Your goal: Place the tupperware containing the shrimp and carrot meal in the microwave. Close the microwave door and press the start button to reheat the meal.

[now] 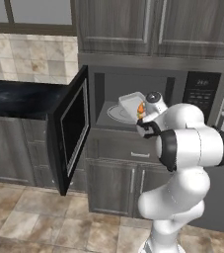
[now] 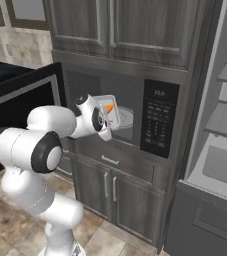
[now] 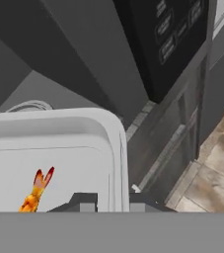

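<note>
1. Nearest the lens in the hand view, the dark two-finger gripper is clamped on the rim of the shallow pale grey-white plastic tupperware, lower left of frame.
2. A bright orange shrimp piece lies inside it.
3. In the left base view, the wide black-framed microwave door hangs open at centre left.
4. The tupperware is held tilted at the mouth of the built-in black microwave, above its round white turntable plate.
5. The dark keypad panel sits at right.
</note>
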Tool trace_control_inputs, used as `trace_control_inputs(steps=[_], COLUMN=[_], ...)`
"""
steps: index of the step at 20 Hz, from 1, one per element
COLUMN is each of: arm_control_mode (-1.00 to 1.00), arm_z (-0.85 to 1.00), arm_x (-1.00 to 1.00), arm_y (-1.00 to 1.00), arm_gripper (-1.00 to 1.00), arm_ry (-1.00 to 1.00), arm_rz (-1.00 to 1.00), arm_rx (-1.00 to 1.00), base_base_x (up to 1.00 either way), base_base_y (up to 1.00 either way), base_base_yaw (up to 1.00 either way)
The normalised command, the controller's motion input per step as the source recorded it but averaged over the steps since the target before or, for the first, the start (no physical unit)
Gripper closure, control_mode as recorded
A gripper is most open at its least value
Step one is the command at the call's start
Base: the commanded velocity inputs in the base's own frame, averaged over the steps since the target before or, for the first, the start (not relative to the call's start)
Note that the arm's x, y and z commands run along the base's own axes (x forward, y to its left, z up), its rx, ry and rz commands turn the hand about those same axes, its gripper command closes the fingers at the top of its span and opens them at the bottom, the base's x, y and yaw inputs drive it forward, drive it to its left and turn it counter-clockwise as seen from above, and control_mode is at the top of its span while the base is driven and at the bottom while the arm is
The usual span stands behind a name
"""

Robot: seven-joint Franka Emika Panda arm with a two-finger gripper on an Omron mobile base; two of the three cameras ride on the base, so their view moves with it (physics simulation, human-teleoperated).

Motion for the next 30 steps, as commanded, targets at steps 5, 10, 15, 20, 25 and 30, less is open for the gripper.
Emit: trace_control_inputs(steps=[5, 10, 15, 20, 25, 30], arm_control_mode=[-1.0, -1.0, -1.0, -1.0, -1.0, -1.0], arm_z=[0.0, -0.03, -0.13, -0.19, -0.21, -0.12], arm_x=[0.51, 0.49, 0.43, 0.46, 0.59, 0.61], arm_y=[0.0, 0.0, 0.0, 0.0, 0.0, -0.01], arm_gripper=[1.0, 1.0, 1.0, 1.0, 1.0, 1.0], arm_ry=[0.0, 0.0, 0.0, 0.02, 0.1, 0.09], arm_rz=[-0.06, -0.04, -0.03, 0.0, 0.0, -0.01], arm_rx=[0.0, 0.0, 0.0, 0.0, 0.0, 0.0], base_base_x=[0.0, 0.0, 0.0, 0.0, 0.0, 0.0], base_base_y=[0.0, 0.0, 0.0, 0.0, 0.0, 0.0], base_base_yaw=[0.0, 0.0, 0.0, 0.0, 0.0, 0.0])
